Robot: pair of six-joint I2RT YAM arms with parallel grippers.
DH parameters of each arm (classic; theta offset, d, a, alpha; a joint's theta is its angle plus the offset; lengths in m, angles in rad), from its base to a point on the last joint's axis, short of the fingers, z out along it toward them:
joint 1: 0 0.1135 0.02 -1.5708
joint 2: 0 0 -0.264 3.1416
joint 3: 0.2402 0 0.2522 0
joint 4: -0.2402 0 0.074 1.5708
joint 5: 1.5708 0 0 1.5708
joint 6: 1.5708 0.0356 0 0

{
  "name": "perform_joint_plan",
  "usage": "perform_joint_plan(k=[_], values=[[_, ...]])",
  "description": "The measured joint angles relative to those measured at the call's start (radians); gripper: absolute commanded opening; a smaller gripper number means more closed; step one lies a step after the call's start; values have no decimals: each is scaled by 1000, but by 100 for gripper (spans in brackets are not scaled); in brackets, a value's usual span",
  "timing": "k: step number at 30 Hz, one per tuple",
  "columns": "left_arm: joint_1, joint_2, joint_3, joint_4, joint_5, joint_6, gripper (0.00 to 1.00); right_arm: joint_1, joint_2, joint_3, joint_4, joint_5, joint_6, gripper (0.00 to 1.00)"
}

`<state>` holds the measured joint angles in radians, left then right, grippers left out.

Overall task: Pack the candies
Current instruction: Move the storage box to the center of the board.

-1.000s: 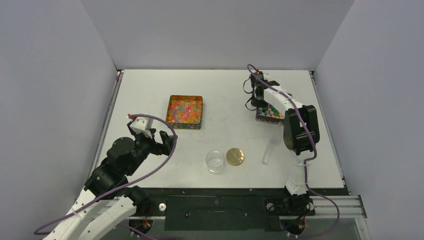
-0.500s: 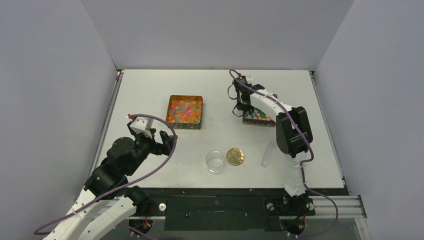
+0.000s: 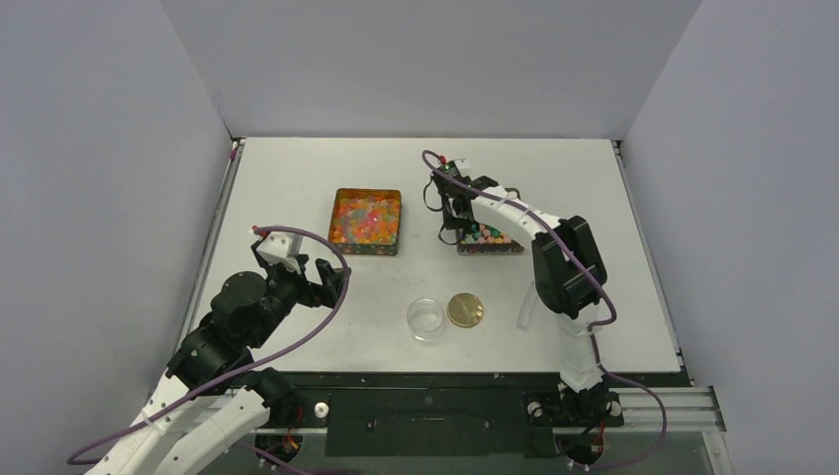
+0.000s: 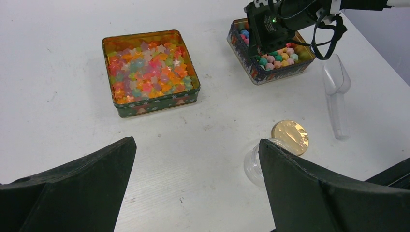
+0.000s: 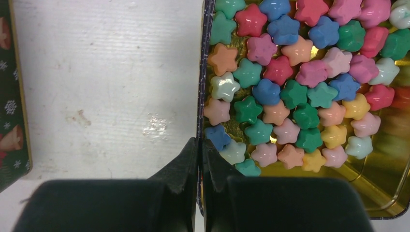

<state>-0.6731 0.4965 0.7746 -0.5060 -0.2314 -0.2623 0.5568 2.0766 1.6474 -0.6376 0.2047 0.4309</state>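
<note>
While the left pincer [image 4: 196,157] hangs spread wide above the near left part of the counter [image 3: 287,178], holding nothing, the right pincer [image 5: 199,145] is pinched tight on one wall of the small tin [image 4: 273,75]. It is the wall that faces the large tin [image 4: 154,106], and the thin metal edge runs straight in between the two black fingertips.

The candies lie in two lots. The opaque candies [image 5: 290,87], star-shaped in blue, green, pink, peach and yellow, sit in the small tin, crowded toward the gripped side, with bare gold floor showing at the opposite corner. The translucent candies [image 4: 147,72], glossy orange, red and yellow, cover the floor of the large tin, well below its rim. The two tins stand apart on the counter, the large one to the left of the small one.

Nearer the arms' bases a clear jar [image 3: 425,319] stands open and appears to hold nothing. The gold lid [image 3: 465,309] lies flat just beside it on the right. A clear scoop [image 4: 336,96] lies on the counter further right, near the right arm.
</note>
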Motion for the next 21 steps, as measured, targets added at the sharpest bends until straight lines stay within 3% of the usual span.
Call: perform_joint_plan(k=[6,12,21], values=[[0,-5,0,0,0,0,96,69,-3,0,-6,0,8,1],[0,-8,0,-1,0,0,96,106,-6,0,-24,13,24,25],[0,-17,0,-1,0,0,96,122,-30,50,-46,54,35,36]])
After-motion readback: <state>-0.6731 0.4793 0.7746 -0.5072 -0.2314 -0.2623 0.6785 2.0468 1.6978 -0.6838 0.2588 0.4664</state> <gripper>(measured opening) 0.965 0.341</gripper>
